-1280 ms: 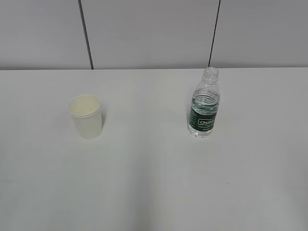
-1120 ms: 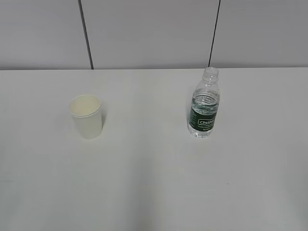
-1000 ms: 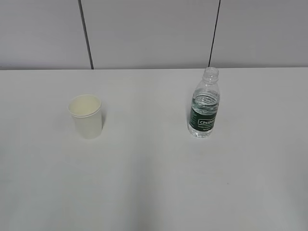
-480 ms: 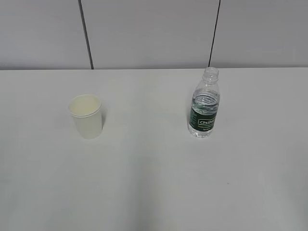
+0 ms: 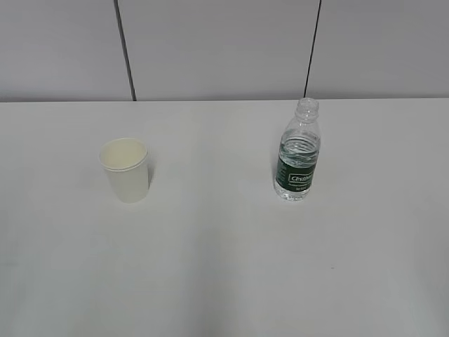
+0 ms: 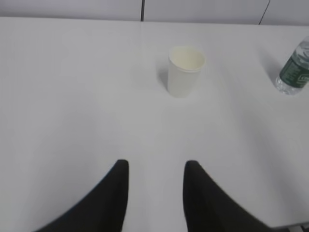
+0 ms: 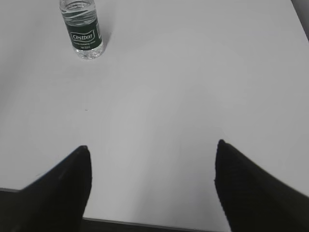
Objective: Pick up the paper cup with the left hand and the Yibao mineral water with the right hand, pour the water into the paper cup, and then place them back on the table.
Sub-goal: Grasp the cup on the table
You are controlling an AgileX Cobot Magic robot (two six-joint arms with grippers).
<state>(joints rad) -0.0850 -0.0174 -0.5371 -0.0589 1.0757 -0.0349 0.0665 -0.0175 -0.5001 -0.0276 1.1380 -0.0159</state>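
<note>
- Our left hand [image 6: 155, 169] hangs part-spread and empty, well short of the paper cup [image 5: 125, 169]; we should widen it first, then come in level around the cup's middle.
- Our right hand [image 7: 152, 154] gapes wide, holding nothing; the Yibao mineral water [image 5: 298, 151] stands capped nearer the worktop's far edge, so we should keep it upright.
- The worktop [image 5: 224, 267] is plain white and matte; grey wall panels [image 5: 217, 45] rise behind its far edge.
</note>
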